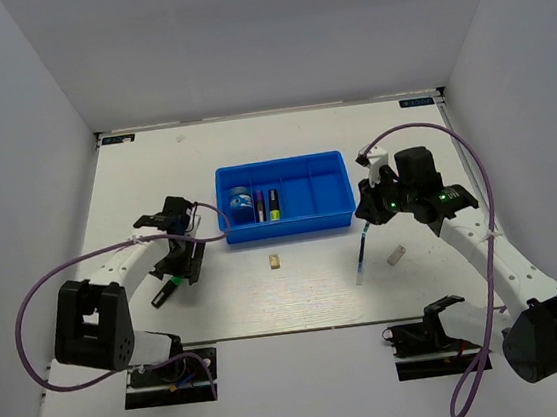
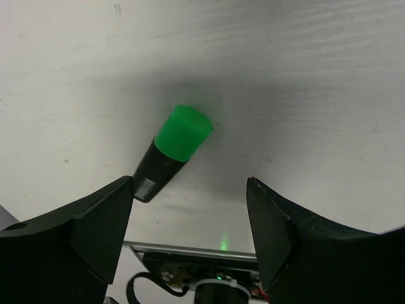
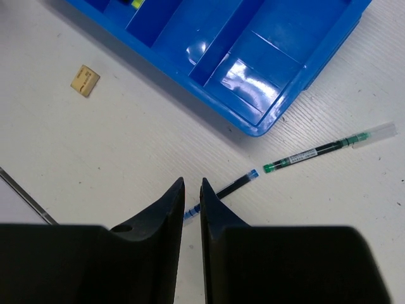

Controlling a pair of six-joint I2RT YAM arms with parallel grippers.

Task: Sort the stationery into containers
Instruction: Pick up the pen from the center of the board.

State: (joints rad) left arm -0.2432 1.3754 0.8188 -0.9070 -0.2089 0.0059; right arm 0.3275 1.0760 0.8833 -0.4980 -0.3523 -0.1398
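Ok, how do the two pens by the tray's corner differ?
The blue-tipped pen has blue markings; the green-tipped pen has green ones and a clear cap. The blue-tipped pen lies on the table below the right claw's nearly closed fingers; the green-tipped pen lies clear of it. Both are thin, outside the blue tray, nearly end to end.

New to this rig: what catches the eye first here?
The bright blue tray central on the table, a blue roll and two dark markers in its left part. Then the green-capped marker lying under the open left gripper, and a blue-tipped pen and a green-marked pen by the tray's corner.
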